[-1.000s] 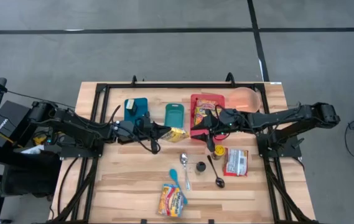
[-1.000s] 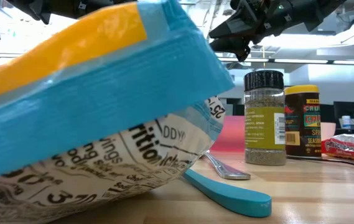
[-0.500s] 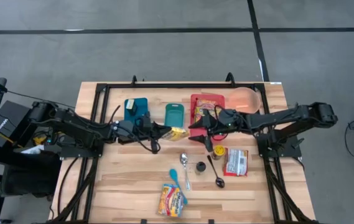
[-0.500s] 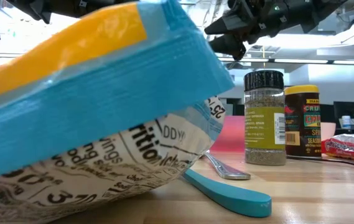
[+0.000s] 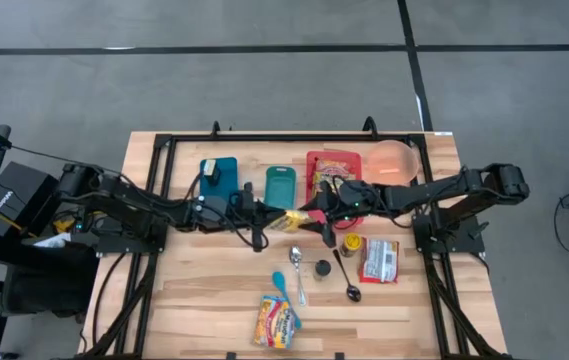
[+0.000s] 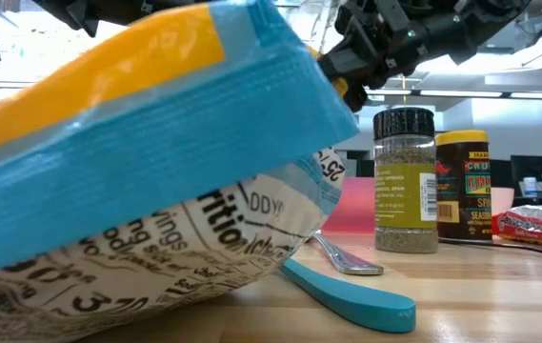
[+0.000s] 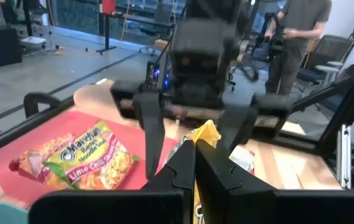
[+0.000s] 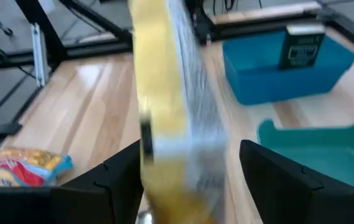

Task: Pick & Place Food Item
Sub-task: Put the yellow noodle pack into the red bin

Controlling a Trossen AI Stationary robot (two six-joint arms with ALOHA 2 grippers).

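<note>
Spanning grey floor, the wooden table (image 5: 214, 290) hosts left gripper (image 5: 276, 214) clamping yellow packet (image 5: 288, 217), right gripper (image 5: 313, 217) spread.

On the bench (image 5: 214, 300): two spice jars (image 6: 405, 179), three spoons (image 5: 348, 278), two teal containers (image 5: 281, 184), one red tray (image 5: 316, 160), four food packets (image 5: 277, 321).

Robotics lab – framed workbench (image 5: 164, 290), office chairs (image 7: 326, 50).
</note>
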